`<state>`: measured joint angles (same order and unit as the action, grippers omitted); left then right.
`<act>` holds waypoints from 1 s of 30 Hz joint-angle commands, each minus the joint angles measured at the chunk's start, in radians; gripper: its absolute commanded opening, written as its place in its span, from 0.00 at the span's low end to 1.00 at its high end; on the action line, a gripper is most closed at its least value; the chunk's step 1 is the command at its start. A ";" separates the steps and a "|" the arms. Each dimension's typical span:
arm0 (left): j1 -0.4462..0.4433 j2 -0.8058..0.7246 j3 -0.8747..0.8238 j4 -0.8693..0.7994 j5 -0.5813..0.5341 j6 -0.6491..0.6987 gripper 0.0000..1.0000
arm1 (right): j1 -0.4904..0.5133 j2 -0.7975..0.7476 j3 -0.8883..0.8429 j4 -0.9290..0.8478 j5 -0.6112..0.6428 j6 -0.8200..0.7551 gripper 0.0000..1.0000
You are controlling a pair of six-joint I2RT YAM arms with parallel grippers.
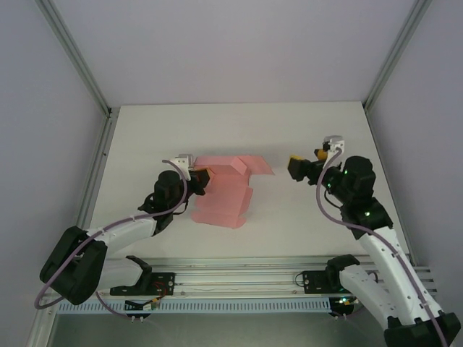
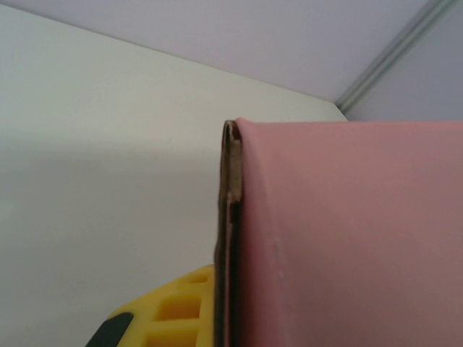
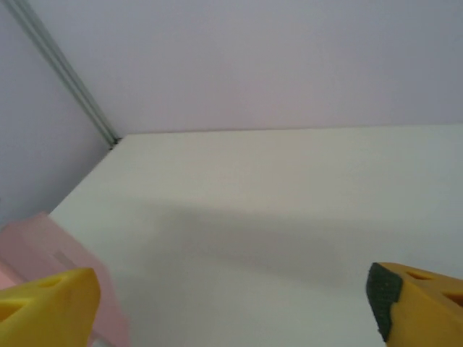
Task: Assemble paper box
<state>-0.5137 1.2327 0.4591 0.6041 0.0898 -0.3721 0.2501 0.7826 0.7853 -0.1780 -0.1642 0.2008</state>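
Pink paper box [image 2: 347, 238] edge pinched tight in left claw [image 1: 200, 179] | right claw [image 3: 231, 303] wide open, holding nothing, near box, not touching | box on middle of worktop [image 1: 304, 231], only partly folded, not closed | lots of folding left, I think
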 commanded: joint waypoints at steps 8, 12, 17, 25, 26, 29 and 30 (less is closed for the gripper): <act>0.007 -0.024 -0.004 0.044 0.075 0.049 0.00 | -0.041 0.401 0.244 -0.174 -0.773 -0.314 0.65; 0.006 -0.023 0.005 0.031 0.057 0.050 0.00 | 0.020 0.487 0.289 -0.246 -0.796 -0.425 0.58; 0.006 -0.021 0.024 0.001 0.026 0.052 0.00 | 0.080 0.532 0.307 -0.337 -0.804 -0.533 0.59; 0.007 0.005 0.052 -0.022 -0.002 0.037 0.00 | 0.136 0.529 0.267 -0.302 -0.768 -0.532 0.67; 0.007 0.007 0.057 -0.024 0.003 0.038 0.00 | 0.149 0.528 0.260 -0.281 -0.748 -0.523 0.67; 0.005 0.012 0.062 -0.016 0.027 0.033 0.00 | 0.198 0.518 0.243 -0.217 -0.636 -0.503 0.68; 0.007 0.011 0.063 -0.015 0.033 0.033 0.00 | 0.214 0.517 0.239 -0.193 -0.581 -0.492 0.69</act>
<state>-0.5137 1.2385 0.4873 0.5743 0.1081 -0.3321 0.4267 1.3148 1.0416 -0.4419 -0.8383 -0.2966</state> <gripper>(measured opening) 0.083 0.688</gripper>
